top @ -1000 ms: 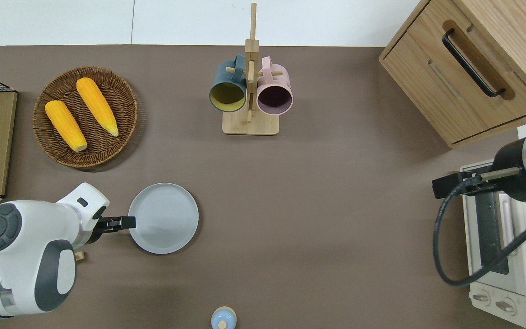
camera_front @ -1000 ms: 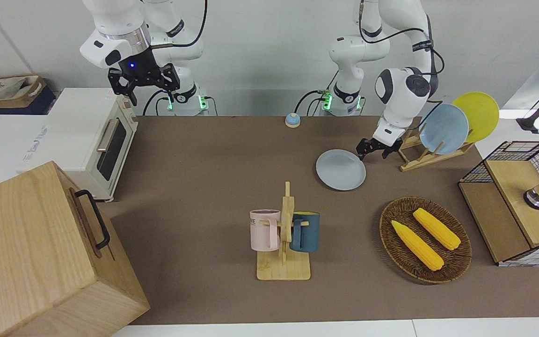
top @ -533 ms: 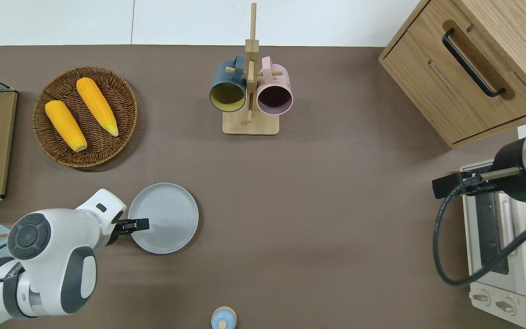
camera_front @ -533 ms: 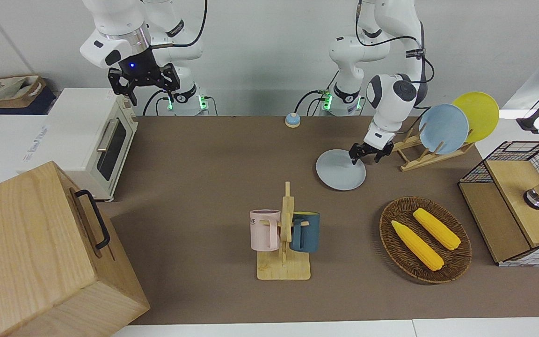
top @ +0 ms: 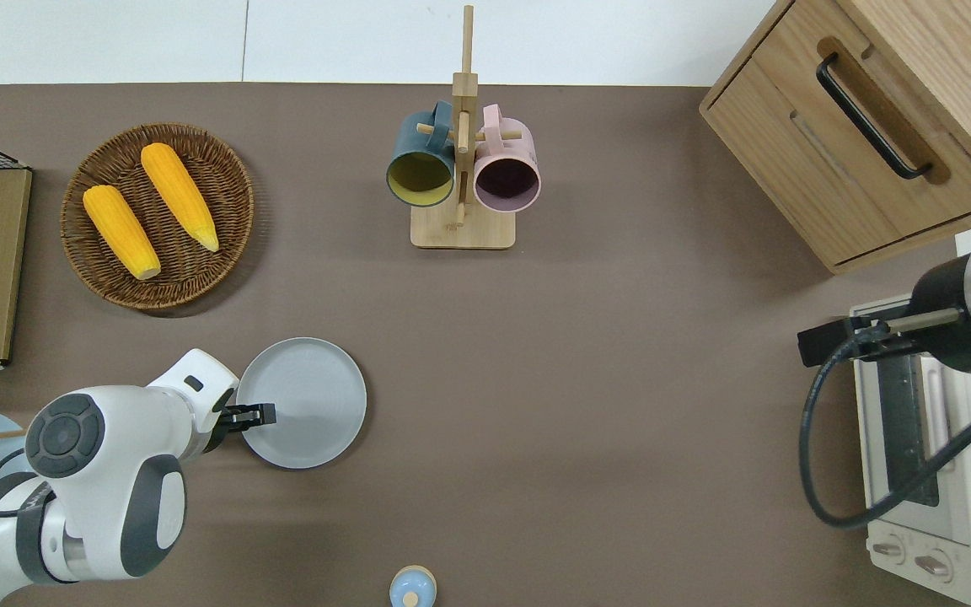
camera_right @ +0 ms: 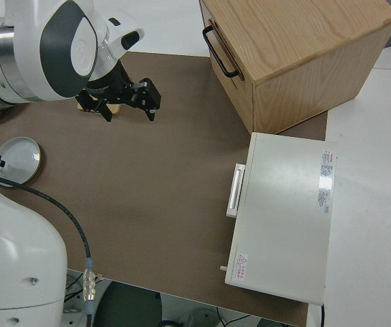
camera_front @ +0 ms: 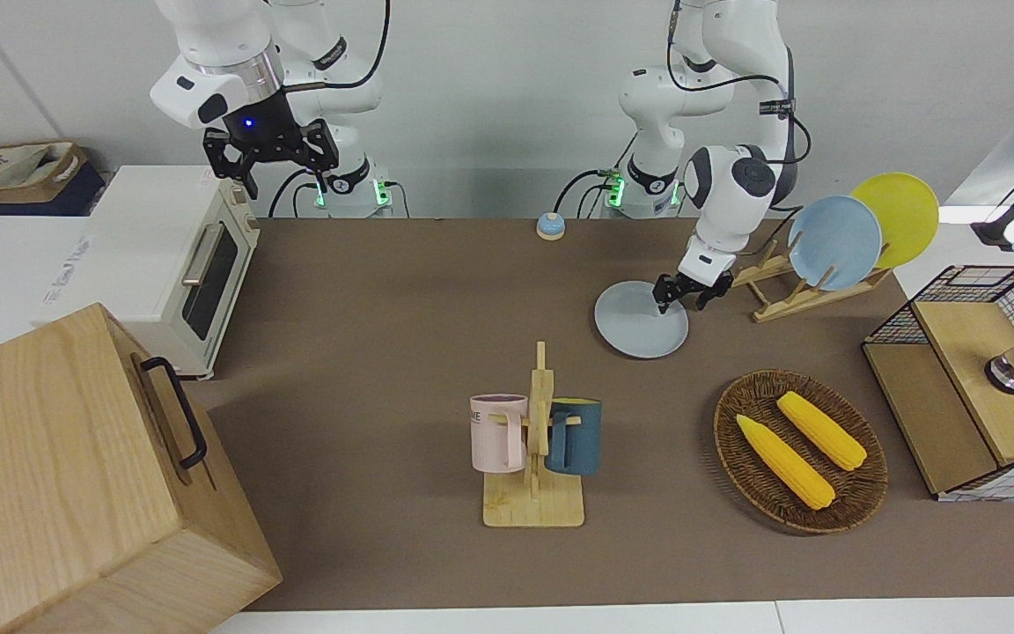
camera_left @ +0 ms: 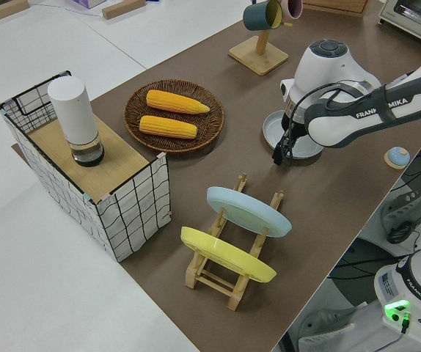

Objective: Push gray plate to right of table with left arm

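Gray plate (top: 308, 396): flat on the table (top: 587, 421), toward the left arm's end; nearer the robots than the wicker basket (top: 224, 211), beside the wooden dish rack (camera_front: 789, 291). Sits level, so it should slide rather than tip, by my reading.

Left gripper (top: 260, 414): low over the plate's edge on the left arm's side, fingers pointing down. Looks placed to close on the rim; contact cannot be confirmed. Finger gap: wide; cannot tell whether it is starting to close.

Left arm (top: 102, 472): elbow bent, wrist angled down at the plate, a posture suited to a sideways shove along the table.

Path: bare brown top between plate and toaster oven (top: 924, 472); mug stand (top: 462, 228) lies farther from the robots, likely off the line.

Small blue bell (top: 412, 588): nearer the robots, also off the line.

Right gripper (camera_front: 268, 157): parked, fingers spread apart, holding nothing.

Stage: grip on the plate's rim apparently at its start; plate well short of the right arm's end.
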You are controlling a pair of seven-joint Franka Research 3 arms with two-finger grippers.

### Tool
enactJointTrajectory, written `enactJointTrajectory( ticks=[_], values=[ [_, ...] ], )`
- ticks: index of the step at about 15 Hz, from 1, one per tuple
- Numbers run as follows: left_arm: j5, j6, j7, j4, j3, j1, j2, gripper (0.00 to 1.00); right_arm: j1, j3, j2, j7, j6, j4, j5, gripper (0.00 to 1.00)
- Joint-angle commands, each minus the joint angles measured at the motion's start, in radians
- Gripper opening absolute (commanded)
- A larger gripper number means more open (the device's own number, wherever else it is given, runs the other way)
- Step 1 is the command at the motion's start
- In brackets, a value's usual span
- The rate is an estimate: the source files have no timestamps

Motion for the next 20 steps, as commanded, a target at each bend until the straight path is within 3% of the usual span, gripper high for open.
enactJointTrajectory(
  ticks=[1, 3, 4, 14, 20],
  values=[
    [-0.006, 0.029, -0.035, -0.018, 0.008, -0.029, -0.004, 0.32, -0.020, 0.015, -0.003, 0.001, -0.014, 0.008, 0.010, 0.983],
    [-0.001, 0.029, -0.037, -0.018, 0.008, -0.029, -0.004, 0.02, -0.020, 0.013, -0.003, 0.002, -0.014, 0.008, 0.010, 0.983],
    [-0.001, 0.027, -0.035, -0.018, 0.008, -0.029, -0.004, 0.00, -0.020, 0.015, -0.003, 0.002, -0.014, 0.008, 0.010, 0.983],
    [-0.001, 0.027, -0.038, -0.018, 0.008, -0.029, 0.009, 0.00, -0.020, 0.013, -0.003, 0.002, -0.014, 0.008, 0.010, 0.983],
    [-0.001, 0.026, -0.138, -0.012, -0.011, -0.082, 0.023, 0.00, -0.020, 0.015, -0.003, 0.001, -0.014, 0.008, 0.010, 0.983]
  ],
)
